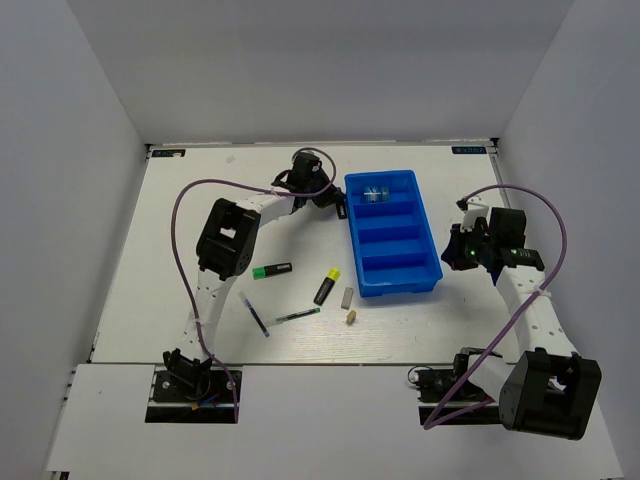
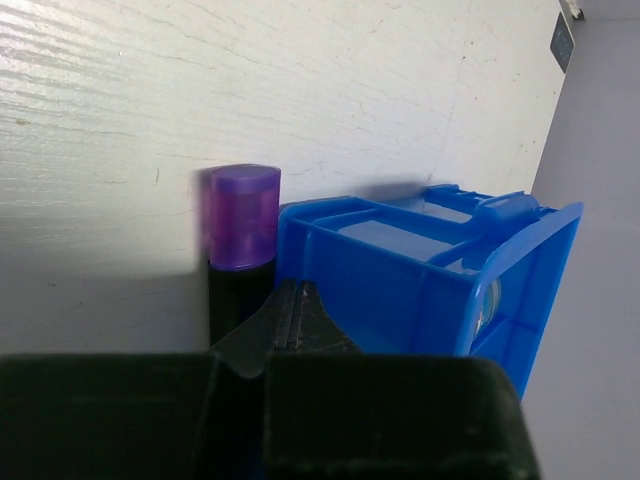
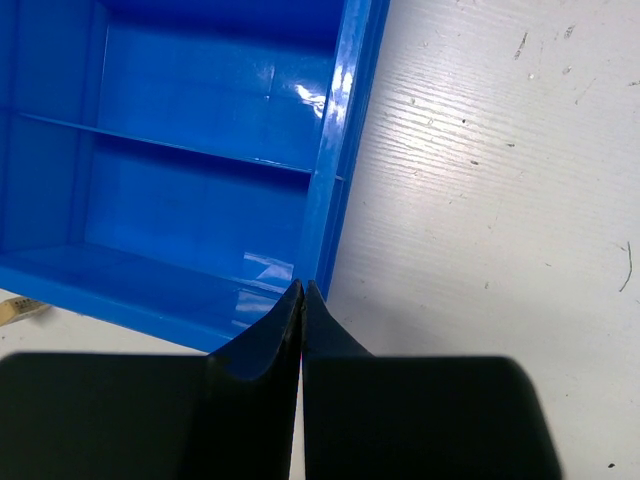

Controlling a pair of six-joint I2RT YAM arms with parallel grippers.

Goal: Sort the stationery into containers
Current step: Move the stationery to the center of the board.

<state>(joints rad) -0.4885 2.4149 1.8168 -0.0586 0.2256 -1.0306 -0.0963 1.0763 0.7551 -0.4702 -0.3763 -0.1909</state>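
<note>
The blue tray [image 1: 433, 271] lies right of centre; a roll of clear tape [image 1: 377, 194] sits in its far compartment. My left gripper [image 1: 338, 203] is shut and empty at the tray's far left corner. In the left wrist view a purple-ended highlighter [image 2: 240, 240] lies just left of the gripper's tips [image 2: 293, 290], against the tray wall [image 2: 400, 290]. My right gripper [image 1: 455, 252] is shut and empty, with its tips [image 3: 302, 288] at the tray's right rim [image 3: 340, 150]. On the table left of the tray lie a green highlighter [image 1: 272, 270], a yellow highlighter [image 1: 327, 286], a grey eraser [image 1: 347, 296], a tan piece [image 1: 352, 317] and two pens [image 1: 298, 317].
White walls enclose the table on three sides. Purple cables [image 1: 190, 210] arc over both arms. The other pen [image 1: 255, 313] lies near the left arm's base link. The tray's three nearer compartments show nothing inside.
</note>
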